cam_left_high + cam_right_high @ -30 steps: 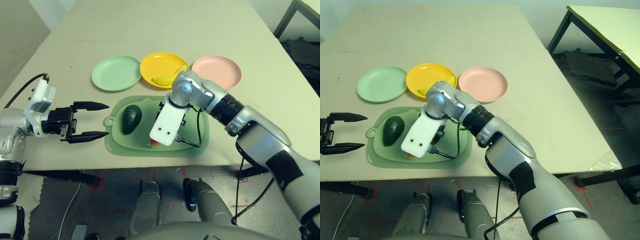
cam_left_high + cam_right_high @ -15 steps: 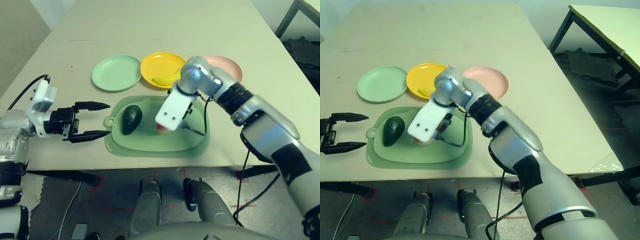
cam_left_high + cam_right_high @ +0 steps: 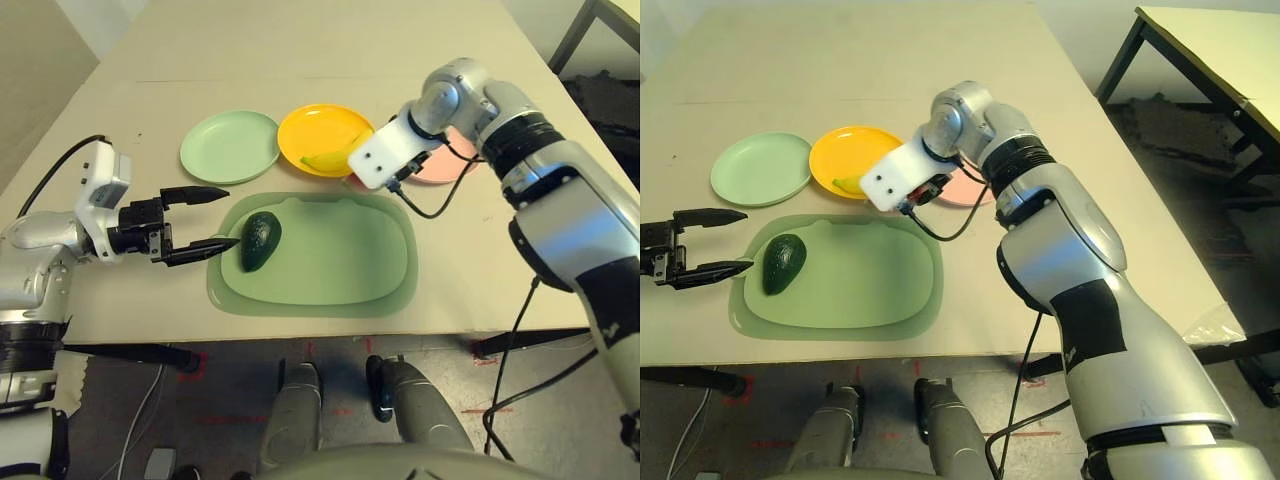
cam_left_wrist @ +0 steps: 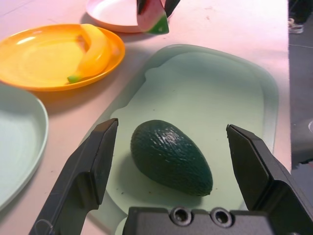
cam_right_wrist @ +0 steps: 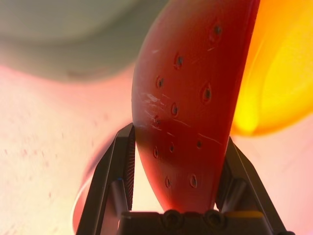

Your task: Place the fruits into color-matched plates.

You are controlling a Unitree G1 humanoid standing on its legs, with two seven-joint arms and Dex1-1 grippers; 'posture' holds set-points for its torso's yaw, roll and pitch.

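The right tool point(image 5: 176, 183) grips the watermelon wedge point(image 5: 188, 107), mostly hidden behind its white housing in the eye views. That arm partly covers the pink plate point(image 3: 440, 168). The banana point(image 4: 95, 54) lies on the yellow plate point(image 4: 39, 54). The left tool point(image 4: 171, 132), wide apart, is near the avocado point(image 4: 168, 156) on the green board point(image 3: 330, 270).
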